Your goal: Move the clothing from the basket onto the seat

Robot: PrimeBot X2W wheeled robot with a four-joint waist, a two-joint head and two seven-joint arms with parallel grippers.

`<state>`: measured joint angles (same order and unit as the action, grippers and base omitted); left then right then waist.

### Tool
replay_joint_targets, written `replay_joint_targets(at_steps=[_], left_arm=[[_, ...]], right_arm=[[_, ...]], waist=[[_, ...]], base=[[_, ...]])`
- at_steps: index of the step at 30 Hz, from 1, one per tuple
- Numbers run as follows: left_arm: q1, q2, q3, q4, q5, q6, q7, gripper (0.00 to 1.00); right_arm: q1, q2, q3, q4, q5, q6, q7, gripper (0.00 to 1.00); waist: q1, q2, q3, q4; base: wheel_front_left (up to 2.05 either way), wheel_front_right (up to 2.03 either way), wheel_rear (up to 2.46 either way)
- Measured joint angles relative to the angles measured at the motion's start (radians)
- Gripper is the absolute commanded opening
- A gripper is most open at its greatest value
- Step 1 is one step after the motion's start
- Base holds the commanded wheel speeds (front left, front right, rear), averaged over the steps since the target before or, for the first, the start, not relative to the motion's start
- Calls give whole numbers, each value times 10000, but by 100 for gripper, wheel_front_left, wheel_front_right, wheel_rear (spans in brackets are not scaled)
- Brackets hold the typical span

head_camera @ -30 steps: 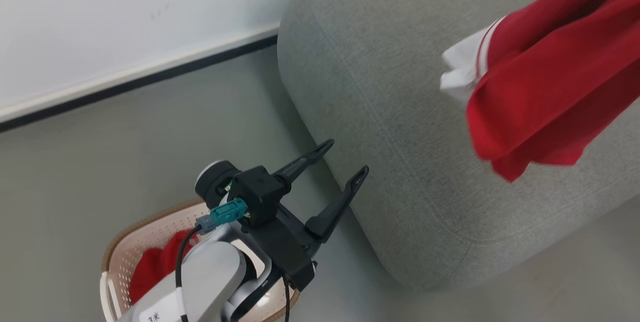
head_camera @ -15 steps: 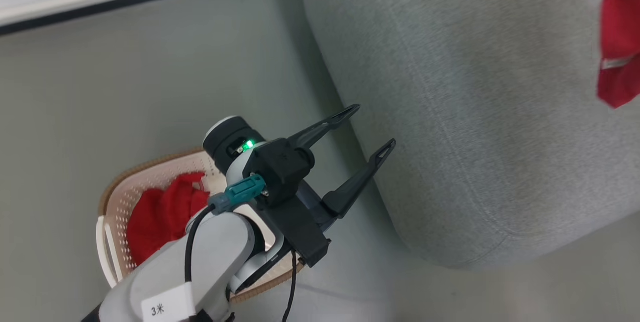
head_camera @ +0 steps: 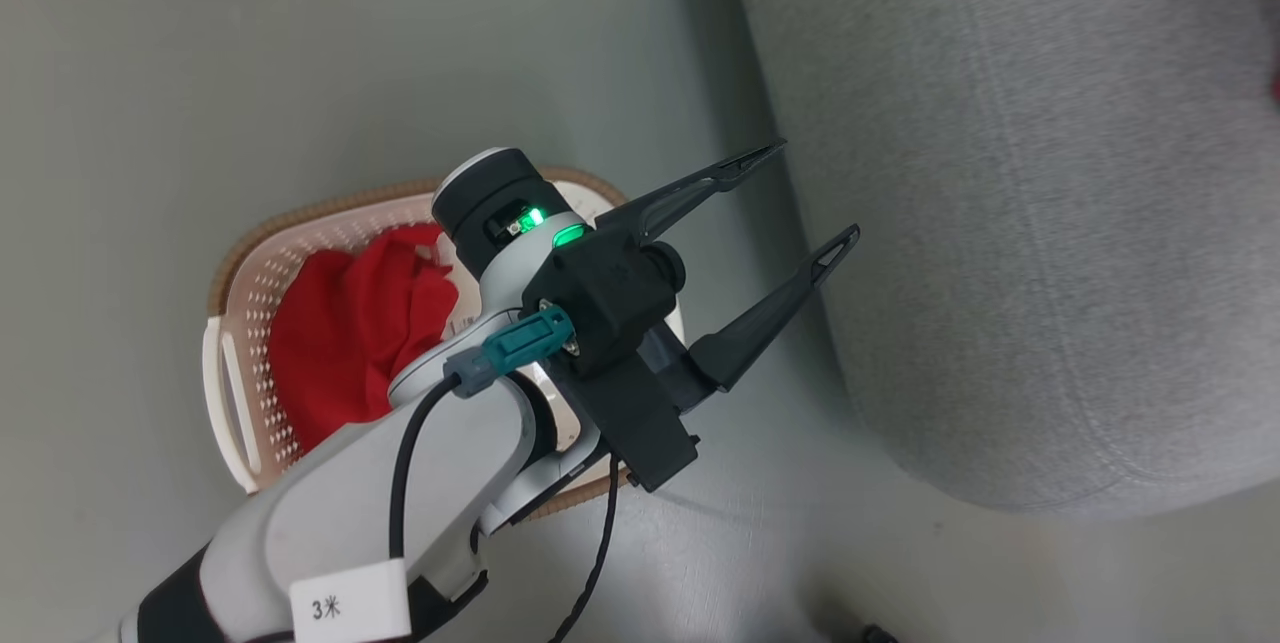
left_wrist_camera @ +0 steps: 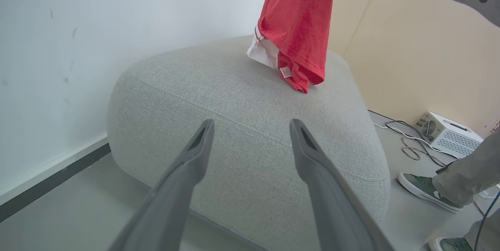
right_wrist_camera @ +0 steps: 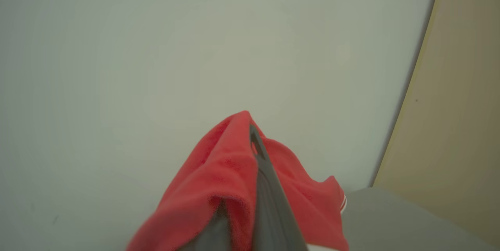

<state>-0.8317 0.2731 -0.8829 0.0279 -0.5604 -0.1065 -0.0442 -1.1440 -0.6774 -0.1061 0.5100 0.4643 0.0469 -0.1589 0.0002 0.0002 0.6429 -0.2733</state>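
Head camera had swung down toward basket (head_camera: 236, 275). Right gripper (right_wrist_camera: 253, 138) clamped shut on trimmed garment (left_wrist_camera: 300, 20), hanging over seat (left_wrist_camera: 242, 83), contact unclear. Left gripper (head_camera: 812, 190) fully spread, empty, near basket; plain garment (head_camera: 345, 338) lay inside. Judged: release first, second pick next.

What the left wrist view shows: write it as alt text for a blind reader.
A red garment with white striped trim hangs from above over the top of a grey seat. In the foreground the left tool stands open, fingers pointing at the seat's side; a person's green shoe is on the floor at right.
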Motion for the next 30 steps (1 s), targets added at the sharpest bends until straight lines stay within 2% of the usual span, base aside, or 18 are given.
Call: replay_joint_targets(at_steps=[4,9,11,15,20,21,22,30], left_arm=[[-167,-58,-48,163,0,-12,-19,100],[-222,-19,-59,384,0,-84,-196,100],[-221,81,-59,533,0,-88,-295,100],[-221,102,-67,671,0,-90,-408,100],[-207,92,-161,911,-4,-94,-571,100],[-205,92,-178,961,-12,-94,-640,100],[-204,90,-196,1011,-13,-94,-650,100],[-81,77,-265,1624,-105,-171,-1091,100]], right_arm=[[11,420,761,642,-399,19,132,0],[55,658,1233,1676,-642,19,366,0],[210,754,1530,2334,-754,174,727,0],[627,966,1887,3158,-754,337,1409,0],[720,965,1998,3664,-784,391,1703,0],[718,966,2017,3728,-784,416,1758,60],[717,978,2050,3781,-784,431,1758,100],[821,1381,2907,4086,-909,769,2038,100]], waist=[[0,1,420,248],[-1,0,666,587],[0,0,692,684],[-3,-1,576,659],[-3,-1,366,585],[-3,-1,315,569],[-3,-1,257,553],[-3,-1,-383,427]], base=[[0,0,0],[0,0,0],[0,0,0],[0,0,0],[0,0,0],[0,0,0],[0,0,0],[0,0,0]])
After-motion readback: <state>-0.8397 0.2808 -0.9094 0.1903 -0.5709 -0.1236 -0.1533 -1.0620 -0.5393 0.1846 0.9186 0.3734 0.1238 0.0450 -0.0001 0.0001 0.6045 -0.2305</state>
